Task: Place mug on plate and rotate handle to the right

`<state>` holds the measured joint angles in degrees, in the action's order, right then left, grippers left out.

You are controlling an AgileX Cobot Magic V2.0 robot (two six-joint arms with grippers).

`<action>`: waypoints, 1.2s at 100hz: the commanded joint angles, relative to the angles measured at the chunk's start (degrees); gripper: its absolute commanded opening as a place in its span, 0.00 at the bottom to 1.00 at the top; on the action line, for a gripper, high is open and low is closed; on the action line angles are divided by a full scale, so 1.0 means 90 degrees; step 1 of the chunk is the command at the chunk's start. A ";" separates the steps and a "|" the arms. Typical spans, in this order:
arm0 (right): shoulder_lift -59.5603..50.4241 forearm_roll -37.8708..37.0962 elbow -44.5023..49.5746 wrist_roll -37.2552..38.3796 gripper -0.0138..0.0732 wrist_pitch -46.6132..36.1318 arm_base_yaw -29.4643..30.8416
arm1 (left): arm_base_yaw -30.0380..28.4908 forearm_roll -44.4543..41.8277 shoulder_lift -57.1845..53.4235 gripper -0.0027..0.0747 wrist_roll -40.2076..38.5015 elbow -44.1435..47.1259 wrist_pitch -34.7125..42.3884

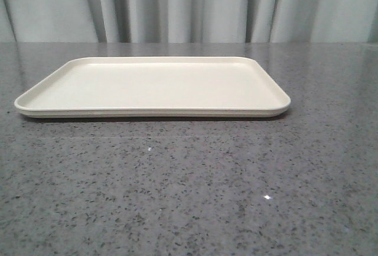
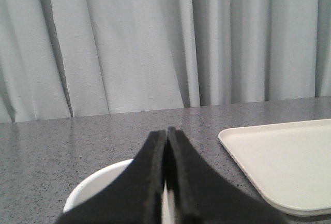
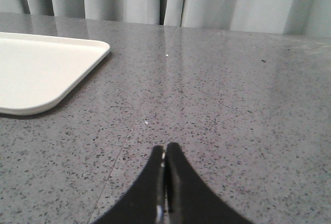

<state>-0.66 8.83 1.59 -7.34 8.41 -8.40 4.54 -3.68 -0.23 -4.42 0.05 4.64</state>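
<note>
The cream plate (image 1: 77, 84) lies flat on the grey table at mid-distance in the front view, with nothing on it. The mug does not show in the front view. In the left wrist view part of the mug's white rim (image 2: 95, 182) shows just behind my left gripper (image 2: 166, 133), whose black fingers are pressed together above it. The handle and the smiley print are hidden. The plate's corner (image 2: 279, 162) lies beside the mug, apart from it. My right gripper (image 3: 165, 149) is shut and empty over bare table, with the plate's other end (image 3: 41, 74) off to its side.
The speckled grey table (image 1: 189, 197) spreads in front of the plate. Grey curtains (image 1: 189, 7) hang behind the table's far edge. Neither arm shows in the front view.
</note>
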 commanded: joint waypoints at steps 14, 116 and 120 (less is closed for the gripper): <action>-0.0109 -0.0073 -0.0001 -0.0026 0.03 -0.0528 0.0012 | -0.0012 0.0027 -0.0186 0.01 -0.0065 0.0049 0.0476; -0.0109 -0.0073 -0.0001 -0.0026 0.03 -0.0536 0.0012 | -0.0012 0.0010 -0.0186 0.01 -0.0065 0.0049 0.0518; -0.0109 -0.0073 -0.0001 -0.0026 0.03 -0.0566 0.0012 | -0.0012 0.0010 -0.0186 0.01 -0.0065 0.0049 0.0604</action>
<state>-0.66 8.83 1.59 -7.34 8.41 -8.40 4.54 -3.68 -0.23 -4.42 0.05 4.79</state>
